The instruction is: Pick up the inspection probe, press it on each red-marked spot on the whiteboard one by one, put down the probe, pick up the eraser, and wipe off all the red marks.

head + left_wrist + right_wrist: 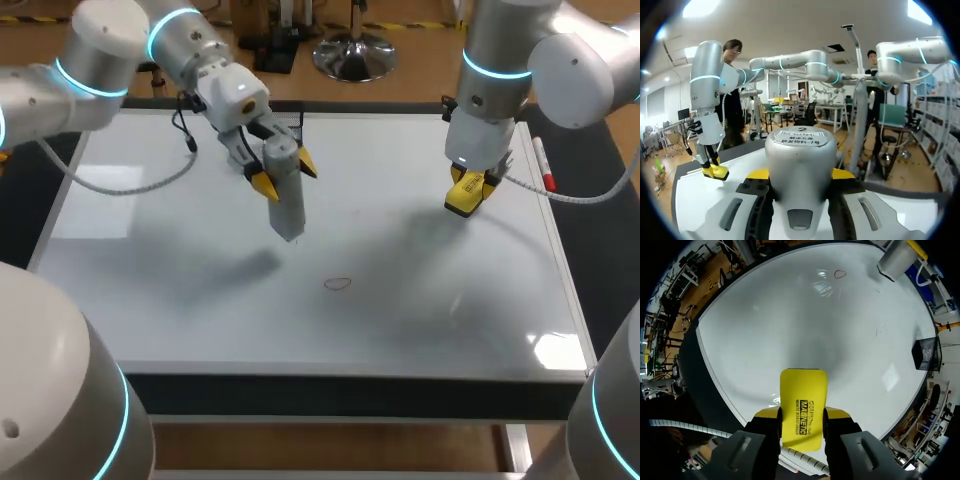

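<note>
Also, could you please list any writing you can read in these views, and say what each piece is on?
"MAGNETIC WHITE BOARD ERASER": on the yellow eraser held in the right gripper.
"2": on the inspection probe held in the left gripper, above its label.
The label's two printed lines are too small to read with certainty.
The whiteboard shows only a red mark, no writing.

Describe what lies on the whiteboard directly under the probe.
Bare whiteboard and shadow under the probe, held by the left gripper; the red mark lies apart. Board behind the probe's body is covered.
</note>
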{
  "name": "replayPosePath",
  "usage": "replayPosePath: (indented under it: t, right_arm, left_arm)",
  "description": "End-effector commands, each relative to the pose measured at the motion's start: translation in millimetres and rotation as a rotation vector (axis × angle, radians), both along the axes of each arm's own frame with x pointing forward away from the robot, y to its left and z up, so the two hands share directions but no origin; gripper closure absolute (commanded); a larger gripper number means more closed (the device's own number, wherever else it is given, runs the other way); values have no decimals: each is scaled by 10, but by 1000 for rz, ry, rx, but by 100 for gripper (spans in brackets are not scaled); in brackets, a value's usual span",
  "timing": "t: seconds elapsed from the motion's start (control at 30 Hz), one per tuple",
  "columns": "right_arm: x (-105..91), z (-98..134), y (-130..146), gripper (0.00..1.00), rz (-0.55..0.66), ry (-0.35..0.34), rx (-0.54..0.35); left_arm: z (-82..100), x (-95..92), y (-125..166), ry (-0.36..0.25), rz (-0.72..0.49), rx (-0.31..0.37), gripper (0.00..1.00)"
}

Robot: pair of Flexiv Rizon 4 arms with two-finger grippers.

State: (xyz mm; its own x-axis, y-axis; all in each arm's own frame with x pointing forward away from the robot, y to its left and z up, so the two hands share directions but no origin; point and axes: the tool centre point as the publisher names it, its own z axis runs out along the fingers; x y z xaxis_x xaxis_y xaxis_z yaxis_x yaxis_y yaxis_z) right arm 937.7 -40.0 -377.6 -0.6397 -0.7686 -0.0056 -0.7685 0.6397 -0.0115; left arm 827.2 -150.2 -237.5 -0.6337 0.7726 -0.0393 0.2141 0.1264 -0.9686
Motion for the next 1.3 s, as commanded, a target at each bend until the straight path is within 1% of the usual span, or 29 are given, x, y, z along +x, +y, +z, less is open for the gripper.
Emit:
replayPosePath:
  t: [0.03,0.17,0.37,0.57,0.87,1.17,1.3]
  right_arm:
    - [5,6,-7,100,2,0,-2]
    - [5,6,-7,100,2,0,-2]
    - [5,6,-7,100,2,0,-2]
    - [5,6,-7,100,2,0,-2]
    - [5,6,-7,100,2,0,-2]
    - [5,6,-7,100,2,0,-2]
    - [5,6,-7,100,2,0,-2]
  left_arm:
    - [161,139,215,-25,-3,24,100]
    - [205,258,348,-34,-2,35,100]
    - [187,434,593,-33,6,46,100]
    - [221,574,792,-46,22,50,100]
    - [152,791,1104,-37,60,51,100]
    - [69,939,1378,-15,106,61,100]
    - [76,953,1441,-13,119,59,100]
